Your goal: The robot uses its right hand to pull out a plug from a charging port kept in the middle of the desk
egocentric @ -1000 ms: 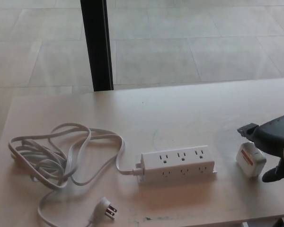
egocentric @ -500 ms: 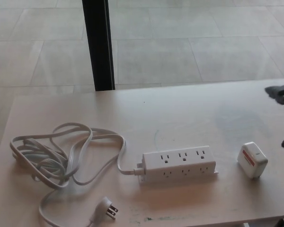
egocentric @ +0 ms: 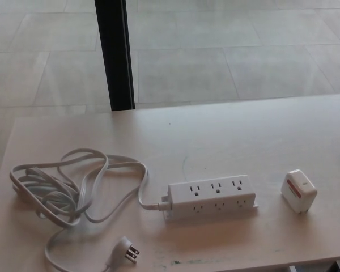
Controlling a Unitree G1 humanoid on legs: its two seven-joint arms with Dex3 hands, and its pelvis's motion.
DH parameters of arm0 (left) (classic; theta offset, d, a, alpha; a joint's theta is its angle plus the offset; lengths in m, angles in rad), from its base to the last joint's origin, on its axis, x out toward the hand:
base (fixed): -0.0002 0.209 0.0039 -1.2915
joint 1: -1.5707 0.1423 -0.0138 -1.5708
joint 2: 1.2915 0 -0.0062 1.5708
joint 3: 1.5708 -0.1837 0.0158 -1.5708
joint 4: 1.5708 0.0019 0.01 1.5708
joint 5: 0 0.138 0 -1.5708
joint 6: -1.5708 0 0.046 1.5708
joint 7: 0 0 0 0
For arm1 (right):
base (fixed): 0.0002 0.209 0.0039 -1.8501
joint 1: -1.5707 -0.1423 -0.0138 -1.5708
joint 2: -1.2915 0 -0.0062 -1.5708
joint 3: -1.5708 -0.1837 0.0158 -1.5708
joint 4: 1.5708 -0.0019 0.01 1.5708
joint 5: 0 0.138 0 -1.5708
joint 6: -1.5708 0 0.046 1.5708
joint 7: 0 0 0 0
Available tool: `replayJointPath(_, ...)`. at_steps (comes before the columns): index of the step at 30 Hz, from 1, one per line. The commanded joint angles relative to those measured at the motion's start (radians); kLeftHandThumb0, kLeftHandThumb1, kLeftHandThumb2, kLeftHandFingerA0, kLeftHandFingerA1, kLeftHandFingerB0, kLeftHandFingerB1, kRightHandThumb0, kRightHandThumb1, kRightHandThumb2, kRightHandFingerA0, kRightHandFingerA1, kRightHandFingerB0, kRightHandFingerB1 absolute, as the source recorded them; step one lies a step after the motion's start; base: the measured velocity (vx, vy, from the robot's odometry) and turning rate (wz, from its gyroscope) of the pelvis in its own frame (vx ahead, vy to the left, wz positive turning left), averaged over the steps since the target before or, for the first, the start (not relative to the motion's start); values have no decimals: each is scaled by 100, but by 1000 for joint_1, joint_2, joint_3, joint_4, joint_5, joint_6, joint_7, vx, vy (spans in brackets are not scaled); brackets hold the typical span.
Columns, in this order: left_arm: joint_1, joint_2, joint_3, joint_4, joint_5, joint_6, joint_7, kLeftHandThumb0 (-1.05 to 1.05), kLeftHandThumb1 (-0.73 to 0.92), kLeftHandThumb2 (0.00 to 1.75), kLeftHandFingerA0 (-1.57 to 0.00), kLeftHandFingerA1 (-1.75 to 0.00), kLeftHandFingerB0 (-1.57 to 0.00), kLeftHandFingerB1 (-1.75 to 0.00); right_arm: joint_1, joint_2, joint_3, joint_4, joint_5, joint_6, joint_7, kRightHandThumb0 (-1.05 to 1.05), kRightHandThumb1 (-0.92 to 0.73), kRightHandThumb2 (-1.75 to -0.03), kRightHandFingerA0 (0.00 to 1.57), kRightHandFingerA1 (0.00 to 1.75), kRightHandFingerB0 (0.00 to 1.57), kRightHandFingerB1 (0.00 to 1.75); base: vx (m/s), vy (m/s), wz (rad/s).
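With neither hand in our view, finger state untold, we see the white charger plug [egocentric: 298,191] lying free at three o'clock of the power strip [egocentric: 212,196], whose long axis runs nine-to-three.

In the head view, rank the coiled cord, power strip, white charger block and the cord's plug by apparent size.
1. Coiled cord
2. Power strip
3. White charger block
4. Cord's plug, close to the charger block, so that order is unsure.

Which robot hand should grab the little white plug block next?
Probably the right. The white plug block lies on the desk to the right of the power strip, on the robot's right side. Neither hand shows now.
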Motion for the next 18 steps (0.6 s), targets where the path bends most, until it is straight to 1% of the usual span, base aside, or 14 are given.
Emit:
replayJointPath(1, 7, 7, 19, 29, -25, -31, 0, -92, 82, 95, -67, -63, -44, -51, 446, 1, -488, 257, 317, -132, -184, -105, -67, -64, 88, 126, 0, 65, 0, 0, 0)
replayJointPath(2, 5, 10, 16, 31, -20, -25, 5, -90, 92, 87, -72, -61, -44, -47, 486, 48, -540, 339, 374, -146, -213, -105, -50, -95, 104, 120, 4, 60, 0, 0, 0)
replayJointPath(3, 5, 10, 16, 32, -20, -25, 4, -88, 92, 84, -72, -61, -43, -46, 485, 63, -563, 362, 403, -157, -210, -105, -50, -90, 112, 116, 5, 68, 0, 0, 0)
replayJointPath(4, 5, 10, 16, 32, -20, -25, 4, -88, 92, 84, -72, -61, -43, -46, 483, 85, -595, 398, 446, -173, -206, -105, -50, -90, 112, 116, 5, 68, 0, 0, 0)
replayJointPath(5, 6, 10, 15, 29, -18, -25, 8, -86, 92, 82, -71, -59, -48, -46, 485, 130, -656, 468, 516, -166, -215, -62, -25, -88, 117, 118, 0, 63, 0, 0, 0)
replayJointPath(7, 6, 11, 12, 33, -14, -27, 13, -86, 92, 82, -71, -59, -48, -46, 476, 157, -698, 511, 558, -137, -216, -62, -25, -88, 117, 118, 0, 63, 0, 0, 0)
replayJointPath(8, 9, 11, 9, 29, -10, -28, 17, -86, 92, 84, -67, -58, -43, -47, 468, 172, -723, 529, 582, -107, -212, -99, -55, -56, 115, 115, 0, 94, 0, 0, 0)
replayJointPath(9, 9, 12, 11, 28, -14, -28, 6, -88, 91, 87, -66, -59, -41, -47, 455, 214, -755, 557, 609, -74, -254, -93, -58, -59, 110, 109, 0, 103, 0, 0, 0)
replayJointPath(11, 10, 12, 16, 27, -21, -27, 0, -88, 91, 86, -67, -58, -41, -45, 434, 274, -802, 565, 648, -23, -292, -84, -63, -57, 98, 90, 0, 108, 0, 0, 0)
replayJointPath(13, 8, 14, 14, 29, -17, -24, 5, -86, 92, 82, -66, -56, -45, -46, 416, 304, -816, 582, 652, 18, -316, -83, -63, -55, 96, 88, 0, 109, 0, 0, 0)
replayJointPath(14, 6, 13, 15, 29, -18, -17, 10, -86, 92, 85, -68, -58, -42, -45, 410, 311, -825, 594, 658, 31, -308, -85, -47, -91, 94, 94, 10, 78, 0, 0, 0)
replayJointPath(15, 4, 13, 18, 31, -23, -15, 8, -86, 92, 84, -66, -58, -41, -45, 400, 311, -830, 621, 661, 32, -307, -89, -48, -89, 95, 94, 14, 81, 0, 0, 0)
replayJointPath(16, 5, 11, 19, 30, -24, -16, 5, -85, 92, 85, -64, -57, -41, -45, 400, 310, -834, 635, 659, 30, -310, -78, -63, -53, 94, 92, 0, 105, 0, 0, 0)
replayJointPath(18, 8, 8, 18, 24, -23, -16, 7, -85, 92, 85, -65, -58, -42, -46, 403, 313, -850, 644, 662, 34, -312, -79, -63, -52, 87, 88, 2, 103, 0, 0, 0)
